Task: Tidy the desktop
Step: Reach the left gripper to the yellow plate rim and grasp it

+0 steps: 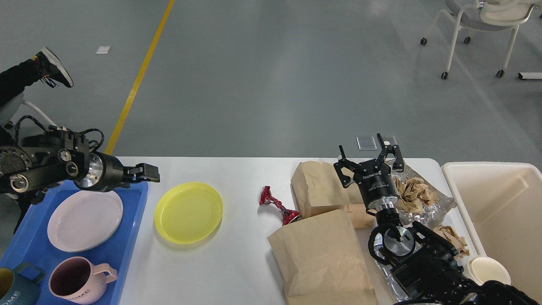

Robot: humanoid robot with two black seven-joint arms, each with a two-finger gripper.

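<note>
The right gripper [367,157] hangs spread above a crumpled brown paper bag [319,190] on the white rectangular desktop [237,262]. The left gripper [146,173], beside a round yellow plastic plate [188,212], shows no distinct fingers; I cannot tell its state

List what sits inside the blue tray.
The blue tray holds a pale pink plate, a pink mug and a dark teal mug cut off by the frame edge. The left arm hides the tray's far-left corner.
</note>
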